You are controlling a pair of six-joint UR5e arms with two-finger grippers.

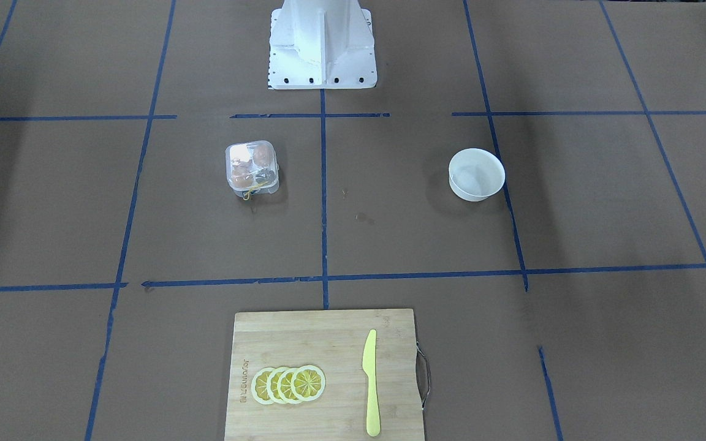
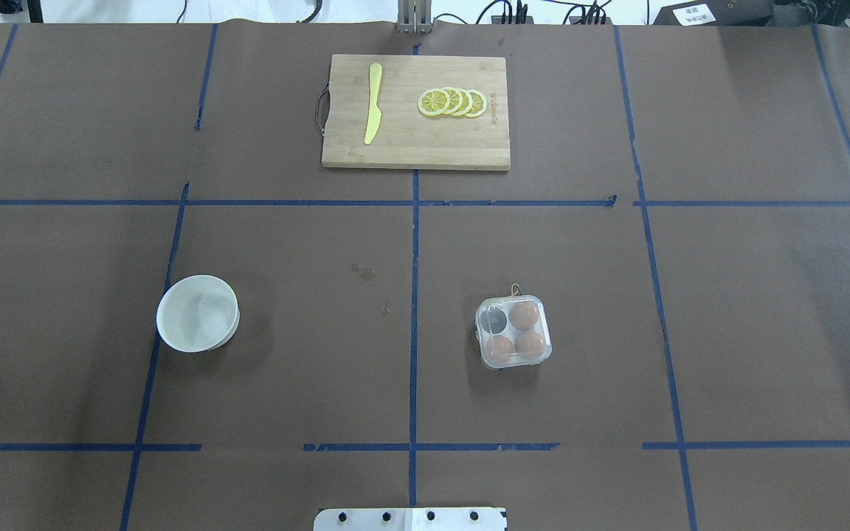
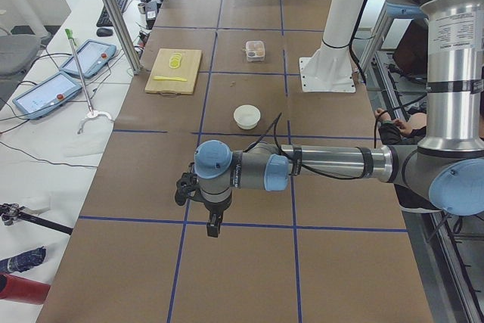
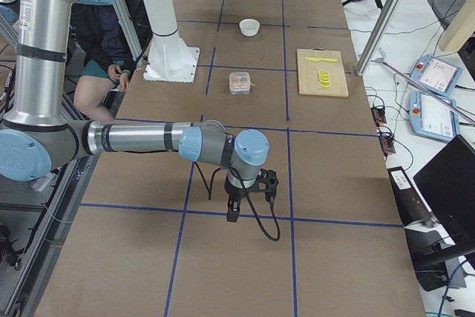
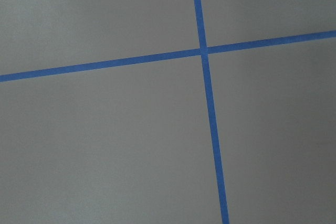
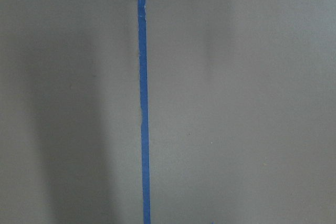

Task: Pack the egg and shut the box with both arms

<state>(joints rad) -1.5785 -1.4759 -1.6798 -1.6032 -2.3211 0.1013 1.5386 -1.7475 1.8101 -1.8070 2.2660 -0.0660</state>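
The clear box (image 2: 513,332) stands right of the table's middle, its lid down over the cups as far as I can see, its yellow string (image 2: 516,289) at the far side. Three orange-brown eggs sit in it: one egg (image 2: 524,315) is at the far right cup, and one cup looks dark and empty. The box also shows in the front-facing view (image 1: 252,168). My left gripper (image 3: 214,226) hangs far off at the table's left end. My right gripper (image 4: 232,209) hangs at the right end. I cannot tell whether either is open or shut. Both wrist views show only brown table paper and blue tape.
A white bowl (image 2: 198,313) stands left of the middle and looks empty. A bamboo cutting board (image 2: 410,140) at the far edge carries a yellow knife (image 2: 373,103) and lemon slices (image 2: 453,102). The white pedestal (image 1: 322,43) stands at the near edge.
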